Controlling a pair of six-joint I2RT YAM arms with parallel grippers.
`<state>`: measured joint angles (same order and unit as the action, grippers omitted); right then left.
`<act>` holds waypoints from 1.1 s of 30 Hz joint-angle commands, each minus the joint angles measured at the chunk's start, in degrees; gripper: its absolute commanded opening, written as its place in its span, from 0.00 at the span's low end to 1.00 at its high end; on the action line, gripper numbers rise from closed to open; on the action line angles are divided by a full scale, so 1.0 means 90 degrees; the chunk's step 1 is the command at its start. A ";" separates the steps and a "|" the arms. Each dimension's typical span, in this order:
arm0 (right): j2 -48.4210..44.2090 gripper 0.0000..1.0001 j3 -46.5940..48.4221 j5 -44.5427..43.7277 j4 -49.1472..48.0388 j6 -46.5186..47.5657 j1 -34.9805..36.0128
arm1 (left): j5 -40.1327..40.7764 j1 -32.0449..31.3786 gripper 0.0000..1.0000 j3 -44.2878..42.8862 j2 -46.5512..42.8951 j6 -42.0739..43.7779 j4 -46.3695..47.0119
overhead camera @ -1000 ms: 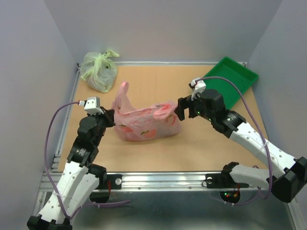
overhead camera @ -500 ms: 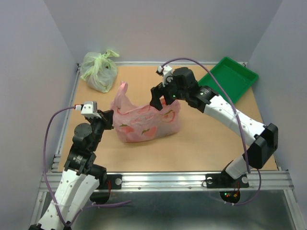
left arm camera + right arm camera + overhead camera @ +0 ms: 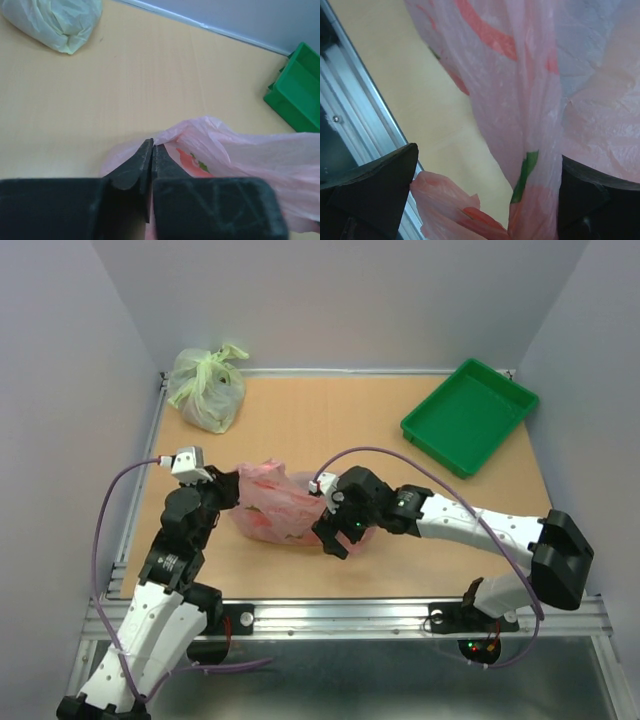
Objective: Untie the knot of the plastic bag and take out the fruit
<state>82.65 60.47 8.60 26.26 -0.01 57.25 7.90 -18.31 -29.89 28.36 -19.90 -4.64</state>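
Overhead, tan table [image 3: 330,425], grey walls [image 3: 340,300]; left fingers [image 3: 132,167] pinch the plastic bag [image 3: 270,502], right fingers [image 3: 370,185] spread wide around it.

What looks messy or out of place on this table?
Only the plastic bag stands out. It lies scrunched and lopsided mid-table, with its left edge apparently pinched in the left gripper and loose folds sitting between the open fingers of the right gripper. No fruit lies spilled on the table.
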 commanded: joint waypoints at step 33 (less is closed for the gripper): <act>0.0591 1.00 0.2265 -0.0985 -0.1023 -0.0145 -0.0931 | -0.1142 -0.0173 0.78 -0.0664 0.0540 -0.1840 -0.0979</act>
<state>88.44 74.61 -1.83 18.00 -2.70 52.16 -1.56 -18.92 -37.43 32.71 -33.26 -17.96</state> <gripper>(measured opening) 0.998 0.778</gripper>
